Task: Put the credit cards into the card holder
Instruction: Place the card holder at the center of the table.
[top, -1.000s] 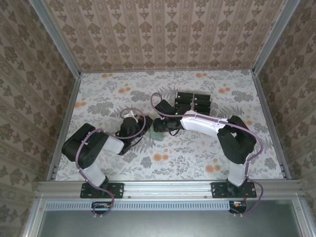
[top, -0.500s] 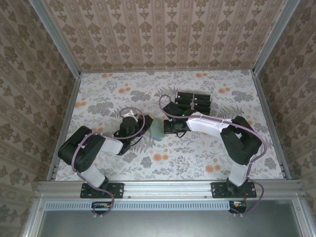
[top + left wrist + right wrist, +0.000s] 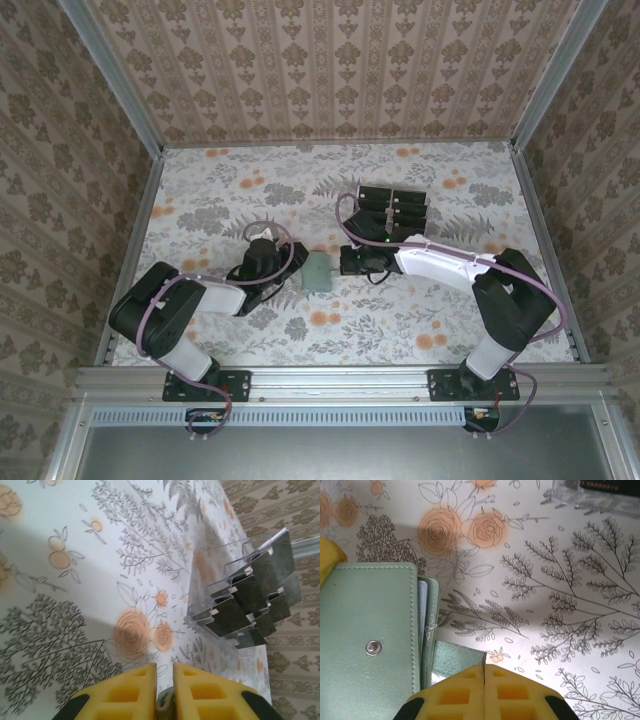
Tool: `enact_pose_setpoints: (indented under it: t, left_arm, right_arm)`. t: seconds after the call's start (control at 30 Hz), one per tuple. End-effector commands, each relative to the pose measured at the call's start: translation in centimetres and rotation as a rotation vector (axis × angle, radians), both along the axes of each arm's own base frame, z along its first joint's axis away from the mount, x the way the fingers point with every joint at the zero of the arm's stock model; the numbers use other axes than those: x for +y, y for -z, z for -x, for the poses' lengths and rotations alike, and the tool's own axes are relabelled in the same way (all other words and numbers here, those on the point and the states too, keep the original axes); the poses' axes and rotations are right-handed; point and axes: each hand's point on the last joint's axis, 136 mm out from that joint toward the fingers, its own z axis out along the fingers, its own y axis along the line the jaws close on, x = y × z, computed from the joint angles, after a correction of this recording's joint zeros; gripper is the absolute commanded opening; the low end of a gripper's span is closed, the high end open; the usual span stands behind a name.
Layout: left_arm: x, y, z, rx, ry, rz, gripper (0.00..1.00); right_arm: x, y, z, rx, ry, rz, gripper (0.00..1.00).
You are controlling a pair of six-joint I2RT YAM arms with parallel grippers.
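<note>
Green wallet [image 3: 318, 271] above counter [image 3: 225, 200], left end effector [image 3: 165, 674] clamped on its edge, right end effector [image 3: 484, 674] fully closed at its flap, black cards [image 3: 392, 206] farther back.

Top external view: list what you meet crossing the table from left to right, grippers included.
left gripper → card holder → right gripper → credit cards

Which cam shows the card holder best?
Right wrist: the card holder lies close up, its snap clear. Top external gives just a small green patch; left wrist shows a sliver in the left pincer.
</note>
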Motion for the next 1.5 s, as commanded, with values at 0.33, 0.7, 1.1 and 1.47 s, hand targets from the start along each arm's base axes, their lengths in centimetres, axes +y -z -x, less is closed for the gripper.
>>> enact_pose_setpoints:
  t: [0.33, 0.7, 1.1, 1.47]
  left_arm:
    - [1.7, 1.7, 2.0, -0.004, 0.098, -0.261, 0.50]
    - [2.9, -0.4, 3.6, -0.027, 0.195, -0.483, 0.73]
    - [2.7, 0.1, 5.6, -0.075, 0.315, -0.729, 0.75]
    - [1.0, -0.2, 5.7, -0.093, 0.347, -0.731, 0.77]
  right_arm:
    - [-1.1, 2.3, 2.6, 0.047, 0.030, -0.044, 0.00]
    - [-2.8, 3.1, 3.5, 0.058, 0.072, -0.007, 0.28]
    - [-2.3, 1.7, 3.0, 0.047, 0.049, -0.003, 0.33]
    - [-1.3, 3.0, 2.8, 0.084, 0.027, -0.013, 0.16]
